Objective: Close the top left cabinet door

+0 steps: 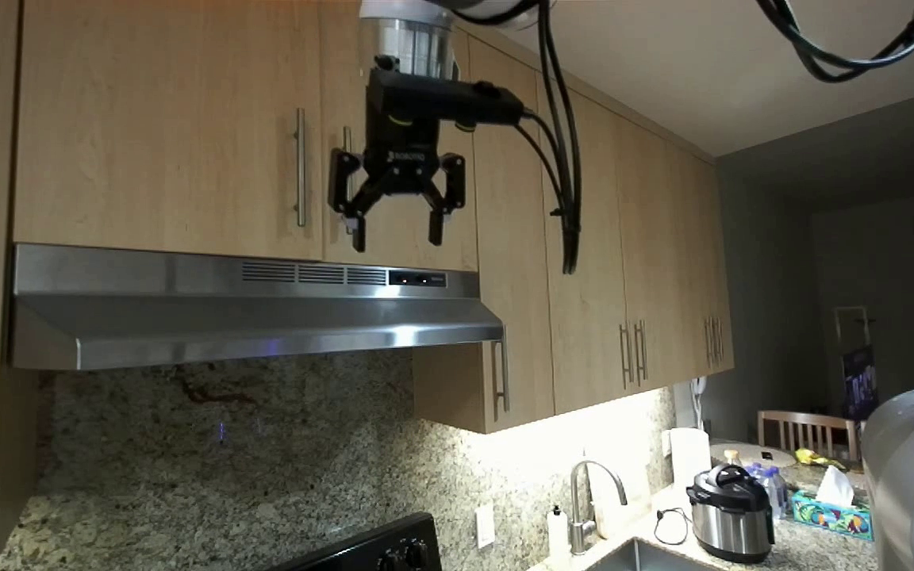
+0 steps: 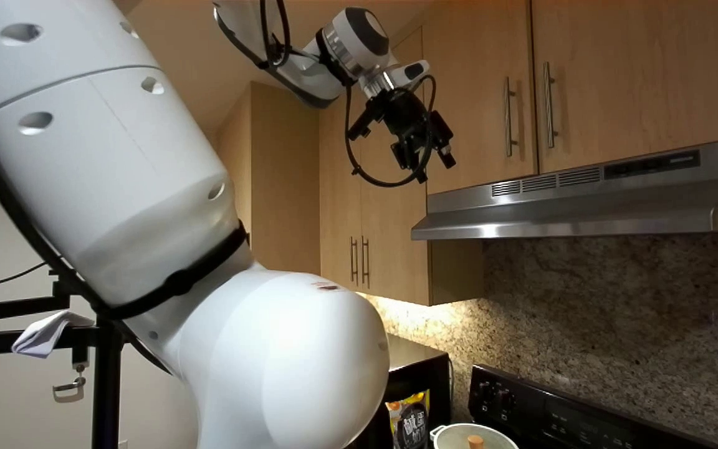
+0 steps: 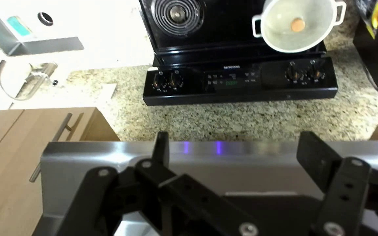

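The top left cabinet door [image 1: 163, 127] is a short light-wood panel above the range hood. Its vertical silver bar handle [image 1: 301, 166] is near its right edge. In an exterior view the door [image 2: 471, 112] and its handle [image 2: 508, 116] also show. The door looks nearly flush with the matching short door [image 1: 417, 238] on its right, with a dark seam between them. The door is out of view in the wrist view. My gripper [image 1: 397, 231] points down, open and empty, in front of the cabinets. It shows open in the wrist view [image 3: 234, 141] too.
The steel range hood [image 1: 266, 317] juts out below the short doors. Taller doors [image 1: 584, 277] hang to the right. In an exterior view more tall doors [image 2: 390, 249] hang to the left. A stove [image 3: 238, 82] with a pot [image 3: 284, 36] stands below. Cables [image 1: 568, 159] hang from the arm.
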